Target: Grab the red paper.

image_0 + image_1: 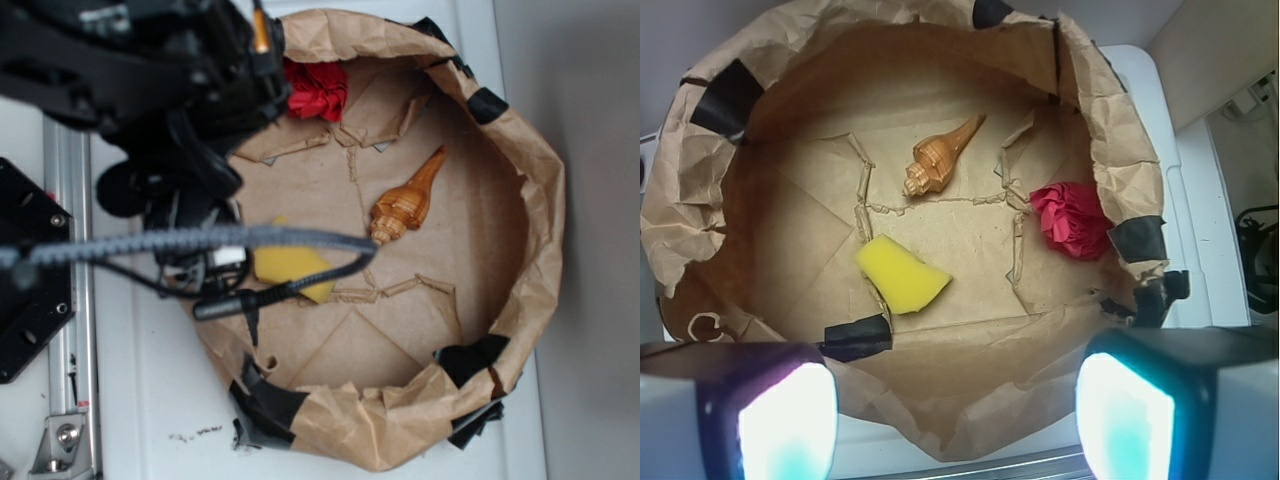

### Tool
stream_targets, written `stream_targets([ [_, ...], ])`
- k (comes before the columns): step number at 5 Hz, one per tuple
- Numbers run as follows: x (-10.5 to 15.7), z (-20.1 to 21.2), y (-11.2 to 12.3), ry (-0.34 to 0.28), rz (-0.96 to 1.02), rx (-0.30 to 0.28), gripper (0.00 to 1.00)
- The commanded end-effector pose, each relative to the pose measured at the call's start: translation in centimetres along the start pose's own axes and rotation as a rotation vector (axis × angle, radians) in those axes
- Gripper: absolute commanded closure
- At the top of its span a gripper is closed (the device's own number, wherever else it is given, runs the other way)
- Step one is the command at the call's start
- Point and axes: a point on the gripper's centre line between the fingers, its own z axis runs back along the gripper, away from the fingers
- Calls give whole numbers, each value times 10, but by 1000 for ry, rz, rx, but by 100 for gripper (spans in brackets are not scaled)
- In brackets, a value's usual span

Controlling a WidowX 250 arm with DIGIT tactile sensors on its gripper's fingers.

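The red paper [318, 90] [1072, 220] is a crumpled bright red wad lying on the floor of a brown paper bowl [530, 200] [1110, 150], close to its wall. In the exterior view the black arm partly covers the wad. My gripper [955, 415] hangs above the bowl's near rim, well apart from the paper. Its two glowing pads [790, 425] stand wide apart with nothing between them, so it is open. In the exterior view the gripper itself is in view over the bowl's left edge.
A yellow sponge wedge [290, 268] [902, 272] and an orange-brown spiral seashell [408, 200] [940, 155] also lie in the bowl. Black tape patches [728, 95] dot its rim. A metal rail [70, 300] runs along the left of the white table.
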Motion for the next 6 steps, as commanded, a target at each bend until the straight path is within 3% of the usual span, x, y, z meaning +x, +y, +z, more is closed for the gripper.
stream_targets([
  [1,3,5,0,-25,-10,2,0],
  [2,26,-24,7,-44,-263,8,0],
  [3,52,-46,1,-76,-508,-42,0],
  [4,50,-63,-4,-86,-762,-40,0],
  [5,39,-94,6,-13,-1025,-13,0],
  [6,47,-138,35,127,-1298,58,0],
])
